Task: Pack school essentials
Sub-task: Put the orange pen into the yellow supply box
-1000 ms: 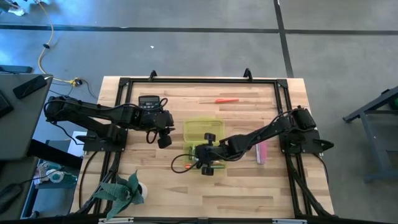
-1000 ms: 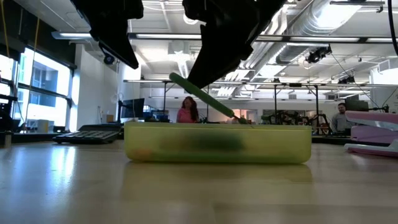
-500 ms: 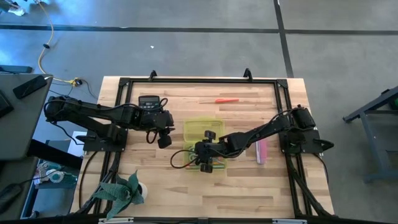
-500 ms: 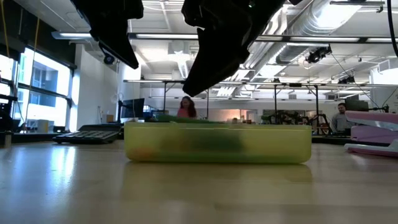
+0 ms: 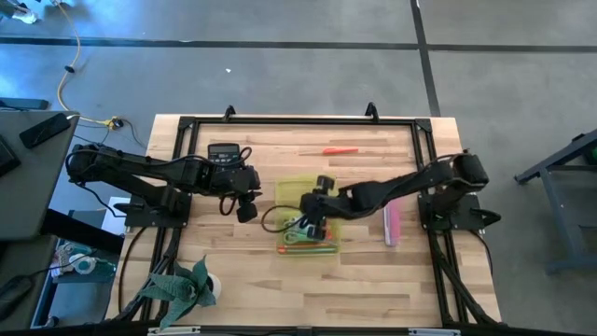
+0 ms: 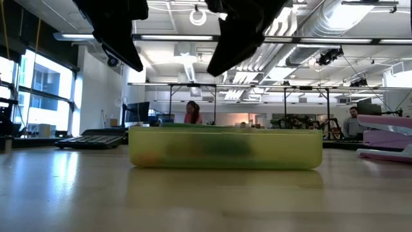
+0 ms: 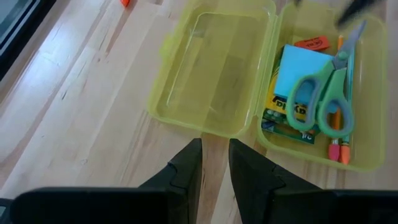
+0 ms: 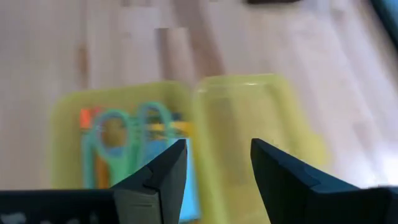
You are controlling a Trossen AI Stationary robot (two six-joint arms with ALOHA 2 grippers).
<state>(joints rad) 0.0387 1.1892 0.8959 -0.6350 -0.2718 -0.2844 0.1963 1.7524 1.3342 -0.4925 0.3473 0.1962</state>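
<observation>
The yellow-green case (image 5: 308,220) lies open on the table, its lid (image 7: 211,68) flat beside its base (image 7: 367,158). Inside the base are a blue sticky-note pad (image 7: 300,65), green-handled scissors (image 7: 326,99), a crayon box (image 7: 283,118), a red eraser (image 7: 312,43) and orange pens (image 7: 339,148). A thin green pencil (image 5: 312,250) lies along the base's near side. My right gripper (image 8: 217,162) hangs open above the case, over the lid, holding nothing. My left gripper (image 7: 215,168) waits left of the case with a narrow gap between its fingers and nothing in it.
An orange-red pen (image 5: 340,150) lies on the table toward the far edge. A pink object (image 5: 393,227) sits right of the case, and a calculator (image 5: 224,151) sits at the far left. A green plush thing (image 5: 182,285) is at the near left corner.
My right gripper held the green-handled scissors slanting down into the case's base, then opened and let them go. The scissors now lie in the base. The gripper has since risen and moved toward the table's far edge, over the lid.
</observation>
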